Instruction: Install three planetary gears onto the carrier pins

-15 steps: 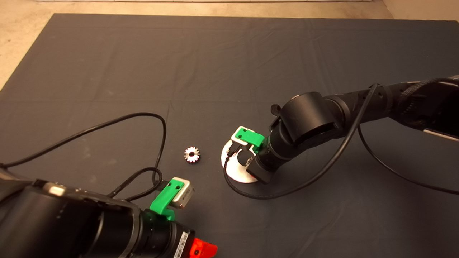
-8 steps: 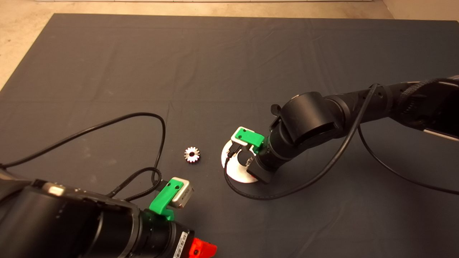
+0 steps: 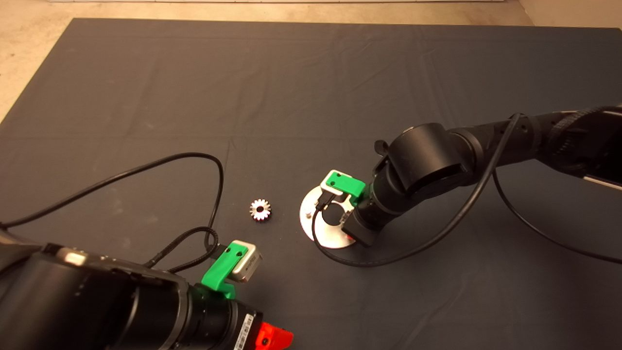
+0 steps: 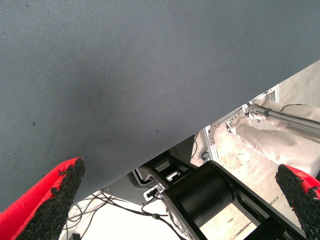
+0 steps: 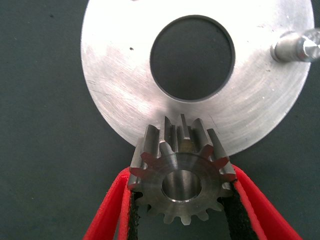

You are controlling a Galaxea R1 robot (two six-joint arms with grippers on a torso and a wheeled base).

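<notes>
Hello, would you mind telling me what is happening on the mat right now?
The right gripper holds a planetary gear between its red fingers, over the edge of the shiny carrier disc. The right wrist view shows one bare pin on the disc; whether this gear is on a pin cannot be told. A second gear lies loose on the mat, left of the disc. The left gripper waits open at the lower left, holding nothing.

Open left end effector, mat, floor
</notes>
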